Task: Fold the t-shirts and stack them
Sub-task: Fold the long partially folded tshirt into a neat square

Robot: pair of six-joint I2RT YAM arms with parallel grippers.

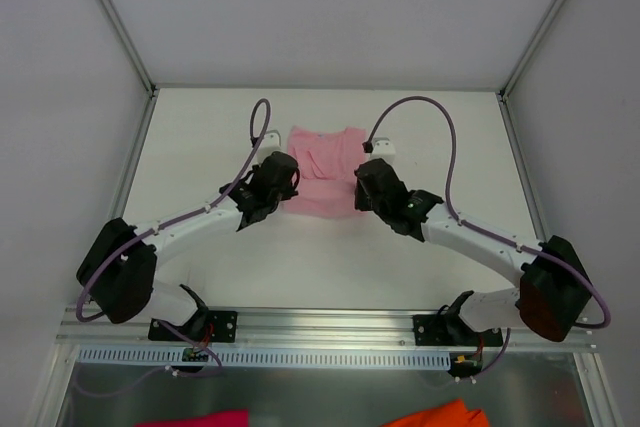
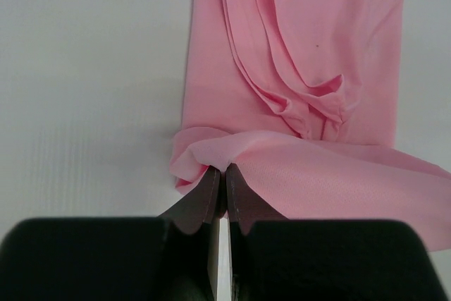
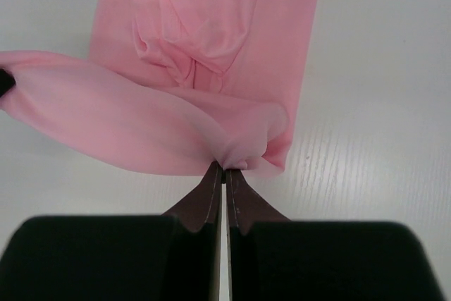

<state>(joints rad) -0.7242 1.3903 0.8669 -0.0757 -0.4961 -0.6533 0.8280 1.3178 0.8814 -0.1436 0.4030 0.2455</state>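
A light pink t-shirt point(image 1: 325, 172) lies partly folded into a rough square in the middle of the white table. My left gripper point(image 1: 282, 185) is shut on the near left corner of the t-shirt point(image 2: 296, 47), its tips pinching the cloth point(image 2: 224, 168). On the other side my right gripper point(image 1: 362, 189) is shut on the near right corner of the t-shirt point(image 3: 204, 40), pinching a bunched bit of cloth point(image 3: 224, 167). The near edge hangs lifted between the two grippers, curling over the part that lies flat. Creases gather in the shirt's middle.
White walls enclose the table point(image 1: 200, 147) on three sides. A metal rail point(image 1: 330, 327) runs along the near edge, with both arm bases on it. Below it lie a magenta cloth scrap point(image 1: 200, 417) and an orange cloth scrap point(image 1: 435, 415).
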